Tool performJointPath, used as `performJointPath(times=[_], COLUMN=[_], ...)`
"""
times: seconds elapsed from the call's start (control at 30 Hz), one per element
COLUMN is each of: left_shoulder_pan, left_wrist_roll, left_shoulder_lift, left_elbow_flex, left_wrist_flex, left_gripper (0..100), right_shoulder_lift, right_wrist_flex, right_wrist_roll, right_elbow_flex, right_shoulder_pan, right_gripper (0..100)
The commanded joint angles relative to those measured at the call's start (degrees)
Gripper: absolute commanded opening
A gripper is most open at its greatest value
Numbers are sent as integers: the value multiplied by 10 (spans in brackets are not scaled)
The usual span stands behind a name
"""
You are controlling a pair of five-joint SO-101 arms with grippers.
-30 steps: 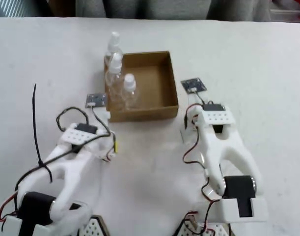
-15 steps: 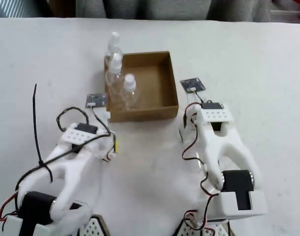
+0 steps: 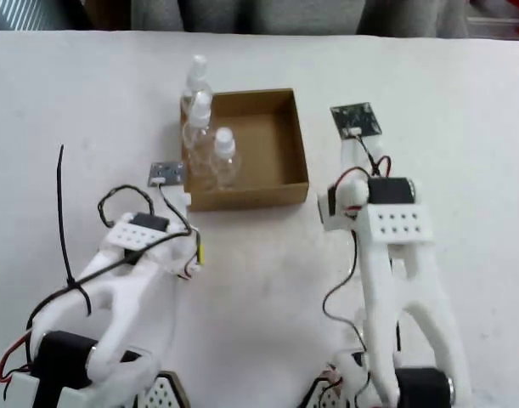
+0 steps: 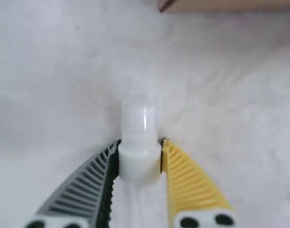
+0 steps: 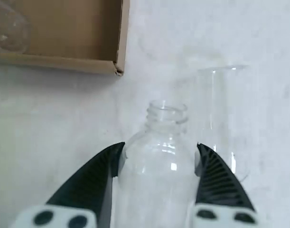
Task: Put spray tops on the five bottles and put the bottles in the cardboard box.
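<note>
Table (image 3: 446, 68): white cloth; box sits toward the middle.
Box (image 3: 251, 197): cardboard, open, upright.
Capped bottles (image 3: 223, 157): we count three in a row by the box's left wall; we cannot tell whether the farthest is inside.
Open bottle (image 5: 166, 118): clear, uncapped, held above the table outside the box, near its near right corner.
Right claw (image 5: 160, 152): clenched on the open bottle's shoulders.
Left claw (image 4: 139, 148): grasping the spray top over the table, box edge nearby.
Spray top (image 4: 139, 126): white, pinched between the grey and yellow fingers (image 4: 190, 185).
</note>
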Motion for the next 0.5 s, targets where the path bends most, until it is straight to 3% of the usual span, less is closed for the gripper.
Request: performJointPath(times=[0.0,0.1,0.23,0.47], left_shoulder_pan=[-13,-13,-13,-13], left_wrist_roll=[-4,-4,-4,-1], left_shoulder_lift=[-4,-4,-5,-5], left_elbow_flex=[-26,-26,-26,-30], left_wrist_flex=[-9,-9,-9,-9], left_gripper=[21,21,21,21], right_shoulder_lift=[-89,-139,-204,-283], right_wrist_flex=[23,43,40,-128], right_wrist_roll=[-6,-6,-6,-43], right_elbow_flex=[-28,-26,21,178], right_shoulder_pan=[-7,-38,-131,-195], right_gripper=[112,111,112,112])
